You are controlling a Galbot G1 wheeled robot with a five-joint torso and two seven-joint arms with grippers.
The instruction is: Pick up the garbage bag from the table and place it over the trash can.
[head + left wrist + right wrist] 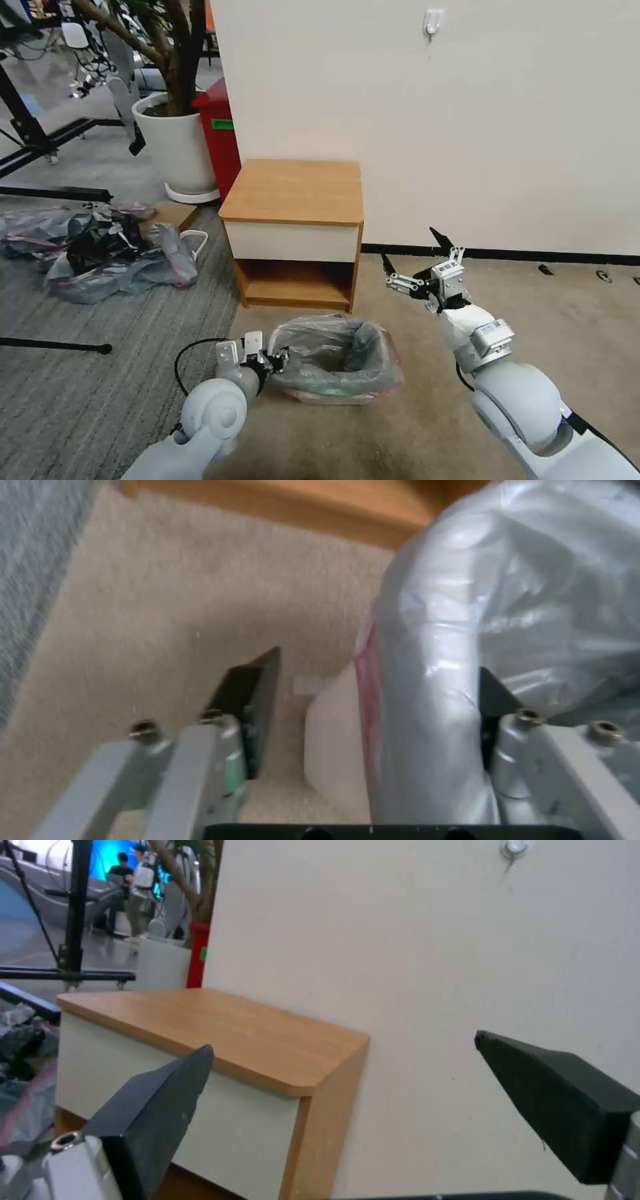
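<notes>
My left pincer, released, straddles the bag at the can's left rim; my right pincer, released, hovers far right.

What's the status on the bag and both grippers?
Left gripper open, straddling the bagged rim. Right gripper open, raised beside the wooden nightstand. Translucent grey garbage bag lines the cream trash can. Nothing obstructing.
</notes>
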